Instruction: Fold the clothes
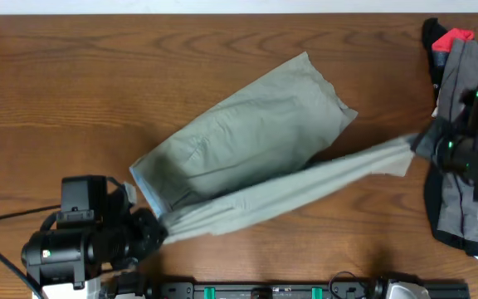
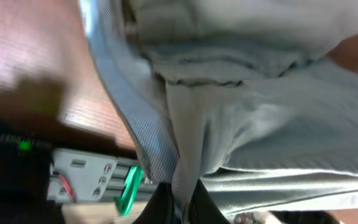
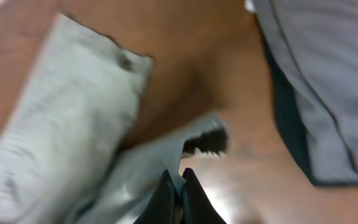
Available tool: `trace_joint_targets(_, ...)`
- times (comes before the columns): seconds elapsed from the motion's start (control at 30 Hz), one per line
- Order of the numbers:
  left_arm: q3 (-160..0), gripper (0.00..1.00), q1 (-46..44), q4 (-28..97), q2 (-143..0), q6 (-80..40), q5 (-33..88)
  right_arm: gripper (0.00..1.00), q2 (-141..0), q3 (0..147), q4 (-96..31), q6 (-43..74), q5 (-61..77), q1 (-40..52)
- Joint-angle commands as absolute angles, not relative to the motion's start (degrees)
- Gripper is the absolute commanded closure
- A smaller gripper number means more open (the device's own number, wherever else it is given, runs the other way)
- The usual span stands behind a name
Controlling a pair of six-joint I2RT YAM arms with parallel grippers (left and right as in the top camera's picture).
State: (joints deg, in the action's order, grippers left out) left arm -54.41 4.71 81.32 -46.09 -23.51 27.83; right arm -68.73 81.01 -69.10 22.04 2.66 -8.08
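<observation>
The khaki shorts lie across the middle of the wooden table, one leg flat and pointing up-right. The other leg is stretched taut between my two grippers. My left gripper is shut on the waistband end at the lower left; in the left wrist view the fabric and its pale blue lining run into the shut fingers. My right gripper is shut on the leg's hem at the right; in the right wrist view the fingers pinch the cloth's edge.
A darker grey garment lies at the right edge under my right arm, with a black and red cloth at the top right. It also shows in the right wrist view. A black rail runs along the front edge.
</observation>
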Motion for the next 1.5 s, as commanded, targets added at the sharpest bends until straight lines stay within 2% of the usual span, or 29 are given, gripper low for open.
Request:
trace_joint_targets(0.0, -55.48, 0.94, 4.97, 78.06, -48.14, -26.11, 21.3, 0.99, -75.72, 82.08, -64.16, 19.55, 6.09, -8.47)
trace_joint_targets(0.27, -55.48, 0.94, 4.97, 69.21, -60.31, -26.44, 16.78, 0.99, -93.14, 82.08, -39.83, 17.93, 26.17, -6.07)
trace_joint_targets(0.57, -55.48, 0.94, 4.97, 65.14, -70.98, -27.55, 9.21, 0.99, -106.8, 82.08, -15.29, 22.17, 34.72, -0.45)
trace_joint_targets(0.97, -55.48, 0.94, 4.97, 53.58, -72.53, -29.76, 0.36, 0.99, -115.0, 82.08, -2.15, 27.42, 31.31, 2.81)
trace_joint_targets(1.47, -55.42, 0.94, 4.97, 53.21, -74.96, -36.14, -9.19, 0.99, -120.64, 82.08, 11.86, 27.46, 28.53, 7.25)
